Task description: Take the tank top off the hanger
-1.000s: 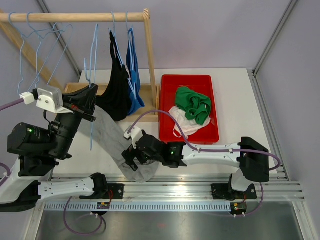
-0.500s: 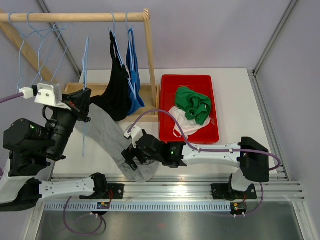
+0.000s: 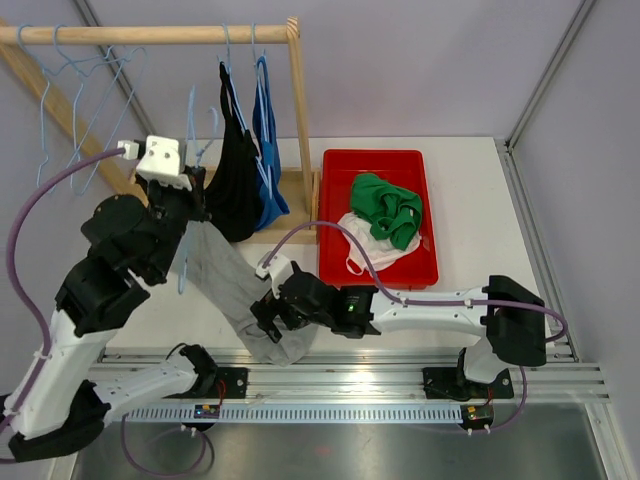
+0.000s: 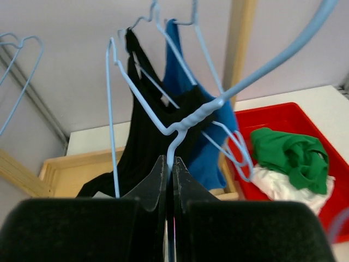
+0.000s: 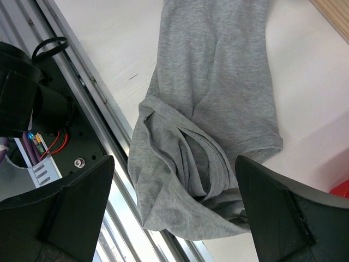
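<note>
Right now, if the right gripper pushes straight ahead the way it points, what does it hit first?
The right gripper, open, would meet the bunched grey tank top first; the table probably lies just beneath.

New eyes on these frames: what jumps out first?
The grey tank top, lying on the table, bunched in a heap at the near edge. The left gripper is shut on a light-blue hanger; the right gripper hangs open over the heap. At right, a red tray holds green and white clothes.
</note>
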Controlling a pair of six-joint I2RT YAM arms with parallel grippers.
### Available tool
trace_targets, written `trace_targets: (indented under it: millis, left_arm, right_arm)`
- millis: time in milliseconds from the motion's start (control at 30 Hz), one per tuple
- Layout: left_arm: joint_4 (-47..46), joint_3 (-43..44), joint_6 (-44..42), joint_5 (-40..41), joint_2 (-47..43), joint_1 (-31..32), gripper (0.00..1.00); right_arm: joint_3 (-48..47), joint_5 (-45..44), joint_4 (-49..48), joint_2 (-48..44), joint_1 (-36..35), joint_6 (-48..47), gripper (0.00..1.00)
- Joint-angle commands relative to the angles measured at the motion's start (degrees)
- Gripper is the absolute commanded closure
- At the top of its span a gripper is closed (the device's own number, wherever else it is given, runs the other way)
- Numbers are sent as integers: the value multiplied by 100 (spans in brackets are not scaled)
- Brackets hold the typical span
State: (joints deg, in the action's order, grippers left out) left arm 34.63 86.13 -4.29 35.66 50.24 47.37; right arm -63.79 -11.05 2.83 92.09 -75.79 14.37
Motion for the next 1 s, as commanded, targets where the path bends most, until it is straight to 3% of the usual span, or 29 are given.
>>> trace_targets:
  millis: [0, 133, 267, 567, 667, 967]
  left_arm:
    - [-237, 185, 236, -1700, 65, -1386, 100]
    - [-343, 439, 403, -2903, 485, -2477, 100]
    - [-615, 633, 1087, -4266, 1022, -3863, 100]
    - [-2064, 1239, 2746, -7009, 2182, -6193, 100]
    - [-3003, 1388, 3389, -7695, 2543, -6634, 100]
    - [-2725, 2119, 3532, -7715, 3369, -6952, 100]
  right_arm:
    - [112, -205, -213, -394, 38, 57, 1]
    - [244, -257, -213, -508, 55, 39, 1]
    - [376, -222, -413, -692, 64, 39, 1]
    - [894, -424, -450, -1246, 64, 13, 0]
    - [1079, -486, -468, -1439, 73, 31, 1]
    - [1413, -583, -459, -1677, 91, 110, 1]
